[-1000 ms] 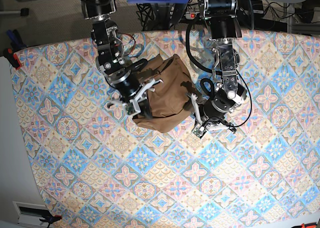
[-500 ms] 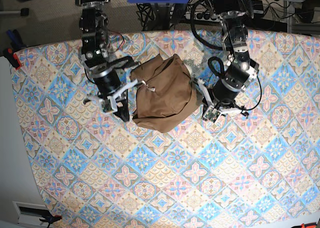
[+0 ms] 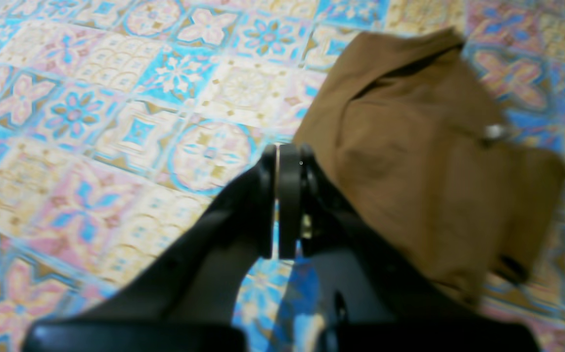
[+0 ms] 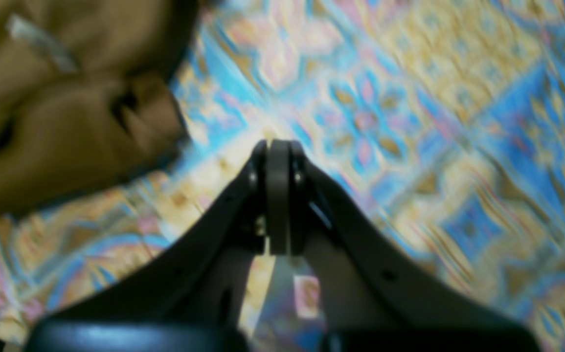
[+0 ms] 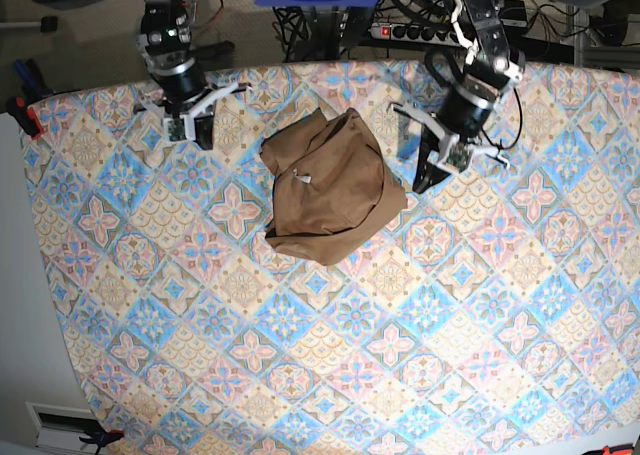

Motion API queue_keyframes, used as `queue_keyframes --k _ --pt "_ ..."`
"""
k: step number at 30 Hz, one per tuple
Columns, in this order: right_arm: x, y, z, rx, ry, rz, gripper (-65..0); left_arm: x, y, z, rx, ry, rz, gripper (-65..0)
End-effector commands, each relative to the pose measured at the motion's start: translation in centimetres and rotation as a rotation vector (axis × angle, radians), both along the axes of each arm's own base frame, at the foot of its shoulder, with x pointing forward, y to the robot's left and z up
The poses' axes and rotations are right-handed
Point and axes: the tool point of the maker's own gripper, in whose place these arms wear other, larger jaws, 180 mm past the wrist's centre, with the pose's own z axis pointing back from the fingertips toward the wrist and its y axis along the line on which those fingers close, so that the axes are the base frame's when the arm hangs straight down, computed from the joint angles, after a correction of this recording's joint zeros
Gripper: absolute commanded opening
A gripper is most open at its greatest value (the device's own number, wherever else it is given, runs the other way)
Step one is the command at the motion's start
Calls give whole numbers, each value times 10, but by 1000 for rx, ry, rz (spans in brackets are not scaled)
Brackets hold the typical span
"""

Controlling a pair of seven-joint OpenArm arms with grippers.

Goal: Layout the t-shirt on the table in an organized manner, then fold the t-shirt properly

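While both arms have pulled back toward the far edge of the tabletop (image 5: 520, 355) over the last second, the t-shirt (image 5: 335, 187) stays where it was, a bunched tan heap near the middle of the far half, with its white tag (image 5: 303, 178) showing on top. Your left pincer (image 5: 428, 170) is pressed fully closed and holds nothing; it now hangs just beside the shirt's edge, no longer on it. Your right pincer (image 5: 190, 130) is likewise closed and empty, well apart from the cloth. Judging by this, the layout has not been achieved: you've released a crumpled shirt, so you still need to spread it flat before any fold.
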Motion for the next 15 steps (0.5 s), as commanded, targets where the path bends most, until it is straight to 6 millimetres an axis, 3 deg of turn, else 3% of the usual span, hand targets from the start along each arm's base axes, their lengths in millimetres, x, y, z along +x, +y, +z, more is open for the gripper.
queue_keyframes --k 1,6,11,15 --pt "8 -1 19 7 -73 -5 -650 -3 -2 11 -29 -46 1 -650" --pt "-15 -12 17 10 -78 -57 -650 -28 -3 6 -102 -29 12 -650" --pt "-35 -28 17 -4 -83 -118 -650 -51 19 -5 -103 27 74 -650" --pt "-38 -50 28 -27 -145 -199 -650 -70 25 -11 -102 54 90 -650"
